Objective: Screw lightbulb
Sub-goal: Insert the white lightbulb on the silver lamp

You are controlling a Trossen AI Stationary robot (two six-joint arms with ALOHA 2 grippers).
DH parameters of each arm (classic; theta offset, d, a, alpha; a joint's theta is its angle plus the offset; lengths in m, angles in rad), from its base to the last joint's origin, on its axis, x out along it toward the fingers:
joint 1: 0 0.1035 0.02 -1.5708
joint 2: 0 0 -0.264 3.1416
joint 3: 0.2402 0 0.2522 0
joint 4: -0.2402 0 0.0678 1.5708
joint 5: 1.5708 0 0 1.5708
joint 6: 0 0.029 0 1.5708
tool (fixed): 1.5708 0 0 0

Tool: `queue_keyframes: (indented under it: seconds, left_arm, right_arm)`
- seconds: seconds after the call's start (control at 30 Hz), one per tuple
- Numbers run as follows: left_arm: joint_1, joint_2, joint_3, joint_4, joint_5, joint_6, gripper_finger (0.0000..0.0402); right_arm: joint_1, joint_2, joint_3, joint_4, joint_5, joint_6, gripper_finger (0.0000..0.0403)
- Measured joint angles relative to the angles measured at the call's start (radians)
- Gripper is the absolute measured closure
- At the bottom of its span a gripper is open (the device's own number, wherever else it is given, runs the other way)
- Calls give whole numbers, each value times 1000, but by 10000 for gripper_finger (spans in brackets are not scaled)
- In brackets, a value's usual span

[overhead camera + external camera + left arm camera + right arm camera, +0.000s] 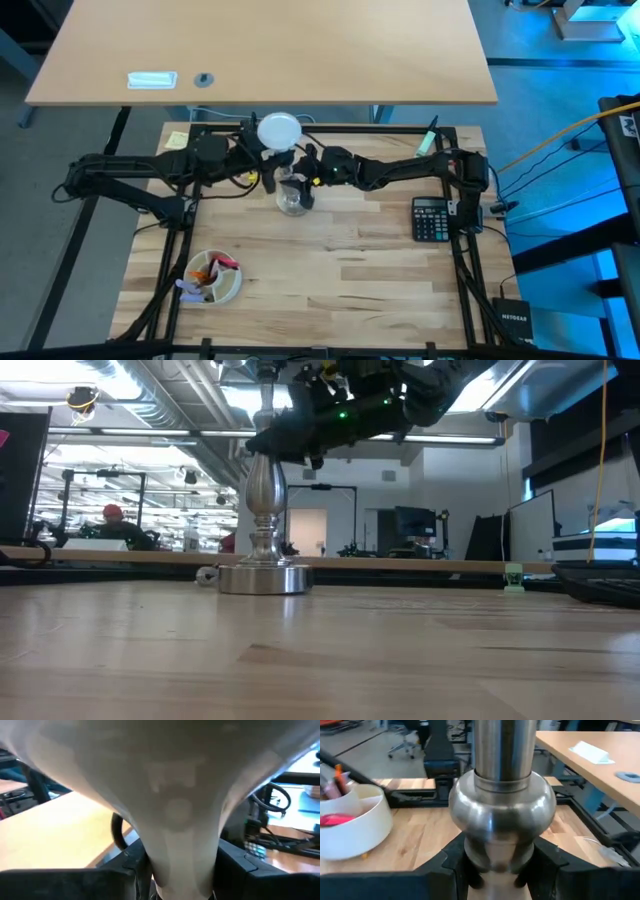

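The white matte lightbulb (279, 130) stands dome up over the shiny silver stand (264, 510), whose foot (265, 578) rests on the wooden table toward its far edge. My left gripper (182, 887) reaches in from the table's left and is shut on the bulb. My right gripper (500, 872) reaches in from the right and is shut on the stand. The meeting of the bulb's base and the stand's socket is hidden by the grippers. My left gripper pinches the bulb's narrow neck (182, 855) between its two fingers, below the wide dome. The fingers come in about level from the table's left. The bulb stands upright, dome up, above the stand. My right gripper pinches the stand's stem (497, 857) between its two fingers, just under a rounded bulge (502, 807). The fingers come in about level from the table's right, across the stem. The stand is upright with its foot on the table.
A white bowl (213, 278) with small coloured things sits near the table's front left. A black calculator (432, 218) lies at the right. A yellow note (176, 140) is at the far left corner. A light wooden desk (300, 50) stands beyond the far edge.
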Motion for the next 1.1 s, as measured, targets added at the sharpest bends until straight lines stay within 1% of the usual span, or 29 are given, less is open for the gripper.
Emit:
queue_keyframes:
  seconds: [0.1,0.17,0.33,0.47,0.57,0.67,0.97,1.1]
  left_arm:
    - [-1,8,-2,81,-24,33,259]
    - [-2,7,-3,120,-19,50,259]
    - [-4,0,-2,111,-17,46,259]
    - [-4,-1,-1,96,-14,60,259]
    - [-19,-1,-1,116,-10,93,260]
    - [-32,-1,-1,141,-13,151,272]
    - [-30,-9,-1,131,-13,122,275]
    - [-31,-15,-3,191,-16,100,275]
  right_arm:
    - [-5,3,0,37,13,-3,263]
    - [-5,3,8,47,6,2,263]
    - [-4,-1,12,33,-16,18,263]
    - [-6,-1,12,24,-11,10,263]
    - [-5,-1,12,33,-13,1,263]
    - [-5,-2,12,40,-21,-1,263]
    - [-5,-2,12,37,-32,6,263]
    - [-6,-5,13,52,-48,6,263]
